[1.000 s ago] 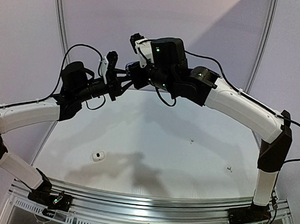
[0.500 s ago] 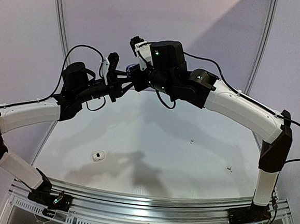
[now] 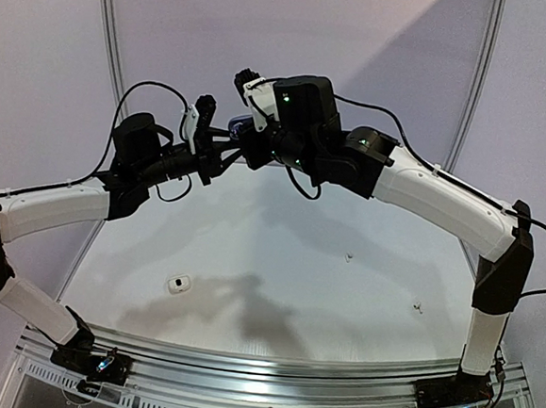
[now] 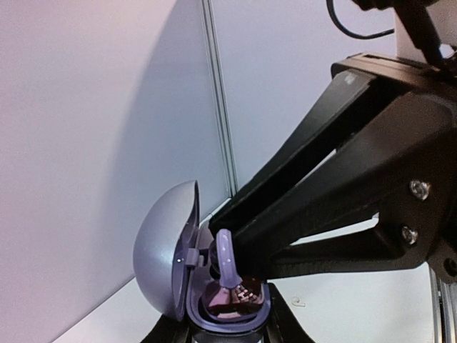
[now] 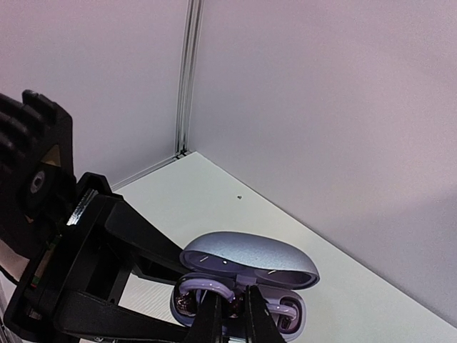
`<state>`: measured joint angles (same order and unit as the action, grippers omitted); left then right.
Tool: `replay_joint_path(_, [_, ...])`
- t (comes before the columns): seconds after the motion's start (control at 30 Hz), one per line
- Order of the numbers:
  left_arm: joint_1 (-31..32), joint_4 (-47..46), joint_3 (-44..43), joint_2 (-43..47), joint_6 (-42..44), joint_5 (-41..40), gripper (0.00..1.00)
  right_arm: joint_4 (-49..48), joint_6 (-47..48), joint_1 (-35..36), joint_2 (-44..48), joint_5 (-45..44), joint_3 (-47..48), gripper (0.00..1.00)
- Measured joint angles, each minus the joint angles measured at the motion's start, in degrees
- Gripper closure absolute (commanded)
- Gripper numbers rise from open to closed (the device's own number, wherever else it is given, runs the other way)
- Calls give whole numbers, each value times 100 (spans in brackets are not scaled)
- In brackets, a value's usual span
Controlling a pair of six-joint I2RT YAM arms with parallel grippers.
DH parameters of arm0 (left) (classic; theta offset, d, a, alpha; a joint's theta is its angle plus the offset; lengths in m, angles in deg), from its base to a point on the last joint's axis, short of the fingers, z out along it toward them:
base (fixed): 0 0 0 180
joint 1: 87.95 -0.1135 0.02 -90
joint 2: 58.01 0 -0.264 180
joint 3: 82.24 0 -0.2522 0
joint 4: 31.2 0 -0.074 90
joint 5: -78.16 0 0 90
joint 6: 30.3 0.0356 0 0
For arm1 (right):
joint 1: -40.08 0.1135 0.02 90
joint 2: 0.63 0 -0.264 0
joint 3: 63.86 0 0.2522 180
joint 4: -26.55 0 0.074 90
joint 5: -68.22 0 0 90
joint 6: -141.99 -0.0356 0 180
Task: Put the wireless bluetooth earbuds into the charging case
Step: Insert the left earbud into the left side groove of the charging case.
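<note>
Left gripper [image 4: 228,332] clamps the open case [image 4: 163,250] high above the worktop [image 3: 278,261], steadying it for you. Right gripper [image 5: 232,314], pinched narrow on a purple earbud [image 4: 226,256], presses it toward its well.

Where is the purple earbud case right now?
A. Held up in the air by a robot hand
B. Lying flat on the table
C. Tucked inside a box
A: the left gripper holds the open purple charging case above the table, while the right gripper pinches an earbud at its opening.
</note>
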<state>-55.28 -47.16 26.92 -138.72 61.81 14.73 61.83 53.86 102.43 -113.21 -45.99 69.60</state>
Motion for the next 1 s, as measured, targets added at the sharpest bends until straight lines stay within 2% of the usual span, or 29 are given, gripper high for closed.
replay_joint_path(0.13, [0, 0, 0, 0, -20, 15, 100, 0, 61, 0, 0, 7, 0, 89])
replay_joint_path(0.5, [-4, 0, 0, 0, -46, 85, 100, -2, 216, 7, -4, -7, 0, 82])
replay_joint_path(0.8, [-7, 0, 9, 0, -61, 122, 100, 31, 184, 28, -4, -46, -7, 81])
replay_joint_path(1.0, [-7, 13, 83, 0, -63, 122, 100, 55, 142, 33, -2, -92, -76, 77])
